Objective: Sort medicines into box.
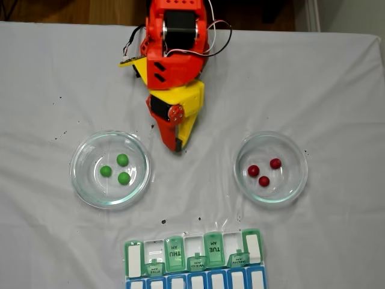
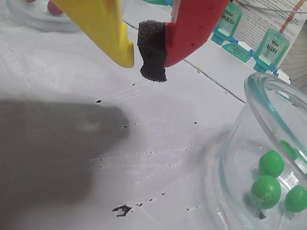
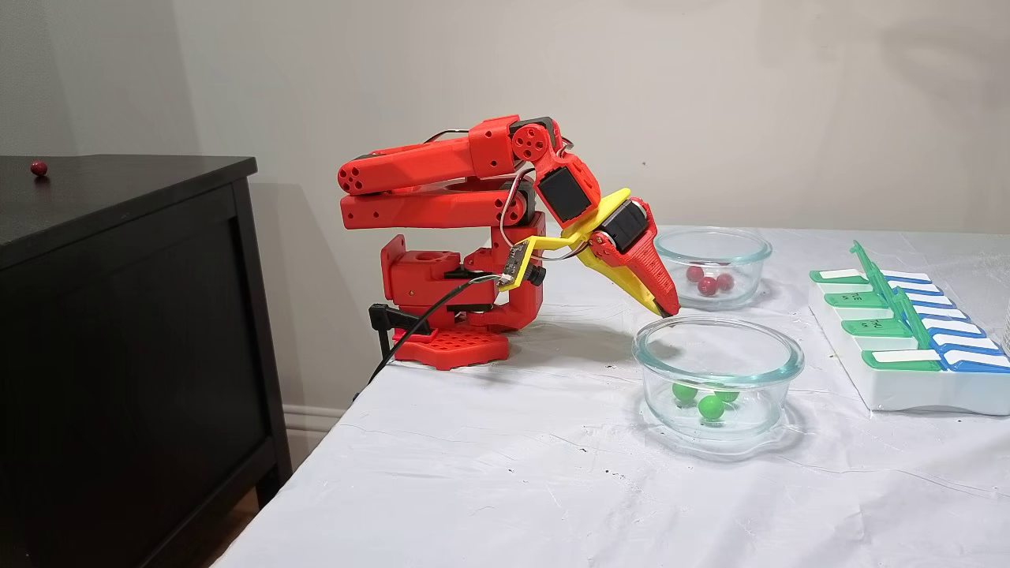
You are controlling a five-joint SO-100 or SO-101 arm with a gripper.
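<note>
With the empty gripper (image 1: 177, 147) nearly closed between both dishes, the 3 green balls (image 1: 117, 169) at 8 o'clock could be scattered if the glass dish (image 1: 81, 180) rim is clipped.

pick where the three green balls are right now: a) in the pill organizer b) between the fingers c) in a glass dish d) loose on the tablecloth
c: all three green balls lie together in the glass dish on the left of the top-down fixed view, and the gripper is outside it with nothing between its fingers.
</note>
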